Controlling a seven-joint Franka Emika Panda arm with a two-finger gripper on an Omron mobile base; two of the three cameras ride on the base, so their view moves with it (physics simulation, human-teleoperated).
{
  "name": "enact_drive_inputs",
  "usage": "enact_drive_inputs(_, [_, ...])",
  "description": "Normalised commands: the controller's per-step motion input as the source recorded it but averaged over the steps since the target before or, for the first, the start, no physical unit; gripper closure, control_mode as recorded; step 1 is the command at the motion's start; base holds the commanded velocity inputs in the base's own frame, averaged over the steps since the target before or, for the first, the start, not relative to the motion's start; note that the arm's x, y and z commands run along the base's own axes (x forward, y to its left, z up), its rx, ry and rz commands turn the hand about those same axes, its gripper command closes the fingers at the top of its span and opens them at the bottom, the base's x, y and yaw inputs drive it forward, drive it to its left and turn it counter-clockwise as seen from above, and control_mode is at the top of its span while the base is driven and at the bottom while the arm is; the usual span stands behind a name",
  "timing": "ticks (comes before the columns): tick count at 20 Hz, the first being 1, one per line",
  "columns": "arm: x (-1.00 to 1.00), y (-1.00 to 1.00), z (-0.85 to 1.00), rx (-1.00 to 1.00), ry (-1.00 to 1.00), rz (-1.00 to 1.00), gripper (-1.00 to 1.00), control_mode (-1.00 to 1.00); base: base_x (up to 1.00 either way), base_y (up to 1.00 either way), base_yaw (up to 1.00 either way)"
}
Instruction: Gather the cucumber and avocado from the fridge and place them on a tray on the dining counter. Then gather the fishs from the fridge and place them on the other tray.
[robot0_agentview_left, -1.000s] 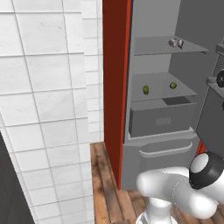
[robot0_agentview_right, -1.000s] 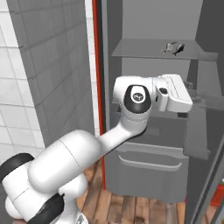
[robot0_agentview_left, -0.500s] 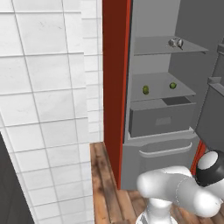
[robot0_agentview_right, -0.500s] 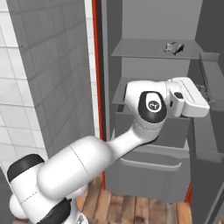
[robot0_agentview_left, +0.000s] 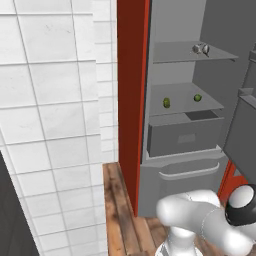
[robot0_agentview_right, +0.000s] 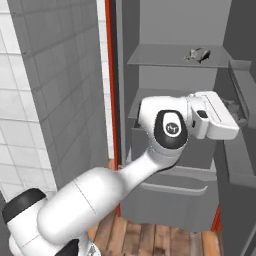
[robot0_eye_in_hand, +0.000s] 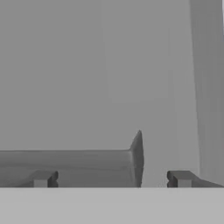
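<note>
Holding nothing, gripper (robot0_eye_in_hand: 111, 179) with jaws spread wide, raised before the open fridge (robot0_agentview_left: 180, 145) and facing flat grey panels. On the middle shelf (robot0_agentview_left: 185, 106), well apart from the jaws: small oval green avocado (robot0_agentview_left: 166, 102) upright at left, rounder green cucumber (robot0_agentview_left: 197, 98) at right, long axis unclear. Up on the top shelf (robot0_agentview_right: 175, 56), two grey fish (robot0_agentview_right: 196, 54), lying roughly crosswise.

In the right base view the arm (robot0_agentview_right: 150, 165) swings further right than a second ago, its hand (robot0_agentview_right: 212, 115) now before the fridge's (robot0_agentview_right: 175, 70) right side at the door shelves. In the left base view its elbow joint (robot0_agentview_left: 242, 205) sits lower and further right. The fridge shelves stay in place, so the base has not moved.
</note>
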Motion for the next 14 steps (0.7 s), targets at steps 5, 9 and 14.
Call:
enact_drive_inputs(5, [-0.74,0.81,0.05,-0.04,0.00,0.00,-1.00,-1.00,0.00,0.00,0.00])
enact_drive_inputs(9, [-0.29,1.00,0.31,-0.03,0.13,0.07,-1.00,-1.00,0.00,0.00,0.00])
enact_drive_inputs(14, [-0.07,1.00,0.38,-0.02,0.31,0.16,-1.00,-1.00,0.00,0.00,0.00])
